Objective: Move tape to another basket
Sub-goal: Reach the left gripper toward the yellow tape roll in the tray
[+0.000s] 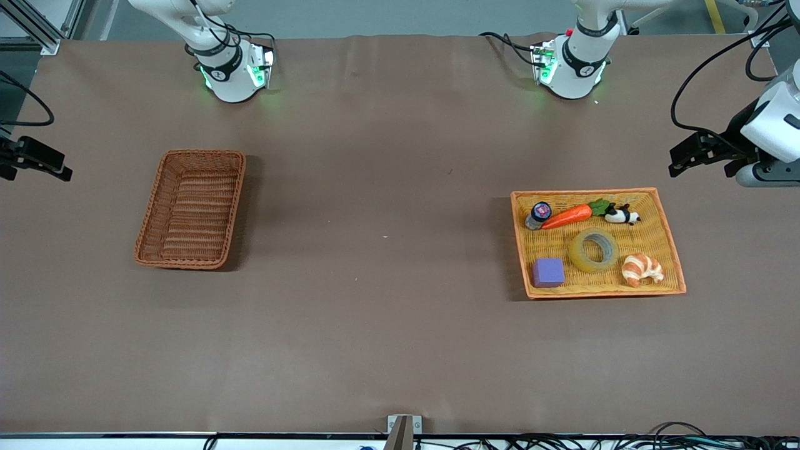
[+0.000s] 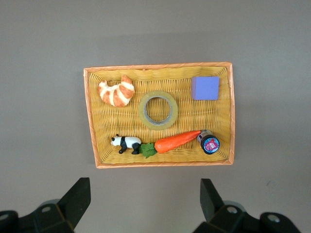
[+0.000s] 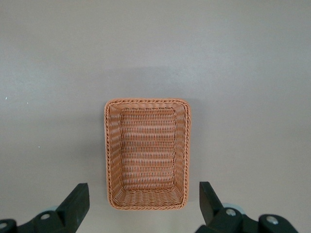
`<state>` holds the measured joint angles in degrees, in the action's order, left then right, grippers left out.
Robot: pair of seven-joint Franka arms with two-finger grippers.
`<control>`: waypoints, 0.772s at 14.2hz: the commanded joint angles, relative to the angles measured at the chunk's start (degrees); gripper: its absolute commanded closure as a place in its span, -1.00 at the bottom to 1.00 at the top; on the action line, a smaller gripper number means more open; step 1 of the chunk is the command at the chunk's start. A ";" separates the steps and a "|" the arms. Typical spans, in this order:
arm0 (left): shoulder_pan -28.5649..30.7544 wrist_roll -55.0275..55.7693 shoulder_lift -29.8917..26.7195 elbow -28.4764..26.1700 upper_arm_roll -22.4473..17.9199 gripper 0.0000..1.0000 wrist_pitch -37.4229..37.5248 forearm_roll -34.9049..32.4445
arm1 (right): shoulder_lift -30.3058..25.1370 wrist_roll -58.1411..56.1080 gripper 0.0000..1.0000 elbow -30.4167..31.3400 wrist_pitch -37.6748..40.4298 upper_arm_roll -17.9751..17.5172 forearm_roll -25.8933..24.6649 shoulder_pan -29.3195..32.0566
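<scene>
The tape (image 1: 578,253) is a yellowish ring lying flat in the middle of the shallow orange-yellow tray (image 1: 659,234) toward the left arm's end of the table. It also shows in the left wrist view (image 2: 145,110). The reddish-brown basket (image 1: 190,209) stands empty toward the right arm's end and shows in the right wrist view (image 3: 148,155). My left gripper (image 1: 684,159) is open and empty, up in the air over the table beside the tray (image 2: 214,121). My right gripper (image 1: 44,165) is open and empty, up over the table's edge beside the basket.
The tray also holds a croissant (image 1: 642,269), a purple cube (image 1: 548,272), a toy carrot (image 1: 567,216), a panda figure (image 1: 620,215) and a small jar (image 1: 539,214). Brown tabletop lies between basket and tray.
</scene>
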<state>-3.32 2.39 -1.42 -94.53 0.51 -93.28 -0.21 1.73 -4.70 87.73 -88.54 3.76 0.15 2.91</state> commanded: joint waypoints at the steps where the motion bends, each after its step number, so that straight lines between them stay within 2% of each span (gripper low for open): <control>1: -0.20 -0.11 0.19 0.22 -0.24 -0.98 -1.29 -0.14 | -0.86 0.84 -1.00 0.69 0.12 -0.07 0.55 0.17; 7: -0.02 -0.10 0.72 0.31 -0.24 -0.99 -1.29 -0.85 | -0.86 0.75 -1.00 0.69 0.03 -0.16 0.55 0.17; 11: 0.41 0.69 5.72 -0.48 -0.33 -0.99 -4.09 -0.93 | -0.86 0.84 -1.00 0.69 0.03 -0.16 0.55 0.17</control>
<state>-2.92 2.49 1.29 -94.81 0.35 -95.04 -0.24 1.73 -4.70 87.73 -88.52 3.76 0.16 2.91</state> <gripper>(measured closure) 0.004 0.000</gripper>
